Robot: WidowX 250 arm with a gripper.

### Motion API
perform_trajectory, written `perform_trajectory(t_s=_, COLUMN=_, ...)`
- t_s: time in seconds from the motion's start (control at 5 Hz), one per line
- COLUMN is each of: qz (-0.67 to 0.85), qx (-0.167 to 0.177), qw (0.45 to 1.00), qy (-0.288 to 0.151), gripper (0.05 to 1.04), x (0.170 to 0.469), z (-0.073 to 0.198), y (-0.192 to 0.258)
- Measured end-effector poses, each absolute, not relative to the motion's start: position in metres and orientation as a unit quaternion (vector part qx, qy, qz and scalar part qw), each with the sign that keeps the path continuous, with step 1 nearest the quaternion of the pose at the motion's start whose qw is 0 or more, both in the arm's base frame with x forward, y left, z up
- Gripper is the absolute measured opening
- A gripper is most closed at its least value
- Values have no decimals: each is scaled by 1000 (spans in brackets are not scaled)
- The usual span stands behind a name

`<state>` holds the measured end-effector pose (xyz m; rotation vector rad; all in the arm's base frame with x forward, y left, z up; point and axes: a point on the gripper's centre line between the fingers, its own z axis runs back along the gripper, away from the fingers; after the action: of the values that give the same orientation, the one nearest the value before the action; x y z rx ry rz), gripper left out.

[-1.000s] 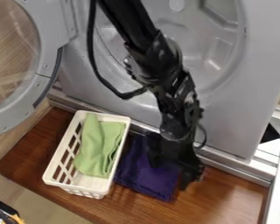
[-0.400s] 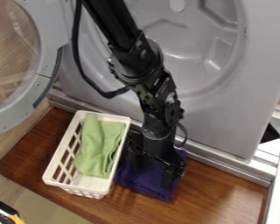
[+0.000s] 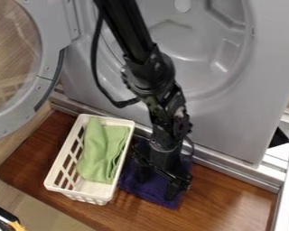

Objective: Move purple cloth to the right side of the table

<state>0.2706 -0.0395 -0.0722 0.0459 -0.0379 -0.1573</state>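
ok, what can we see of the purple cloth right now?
The dark purple, soft-looking textured cloth lies spread fairly flat on the brown wooden surface, just right of the white plastic basket in the picture. The open black two-finger gripper is over it, hiding its middle; whether the fingertips touch it, I can't tell.

Glossy black, jointed arm [image 3: 150, 74] with black cable [image 3: 94, 63].

laundry area; grey front-loading machine [image 3: 237, 128]; round door [image 3: 48, 67] open; basket [image 3: 86, 196]
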Motion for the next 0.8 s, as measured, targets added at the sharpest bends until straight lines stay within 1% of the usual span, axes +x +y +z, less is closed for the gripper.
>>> perform_trajectory(t_s=0.2, qz=-80, qx=27, qw=996, qy=-20, gripper=1001, x=273, z=-74, y=-43)
perform_trajectory(t_s=0.4, qz=-70, qx=6, qw=997, qy=-30, gripper=1000, x=273, z=-73, y=-60)
perform_trajectory(t_s=0.8, qz=-124, qx=-35, qw=991, qy=-43, gripper=1001, x=268, z=-71, y=-110)
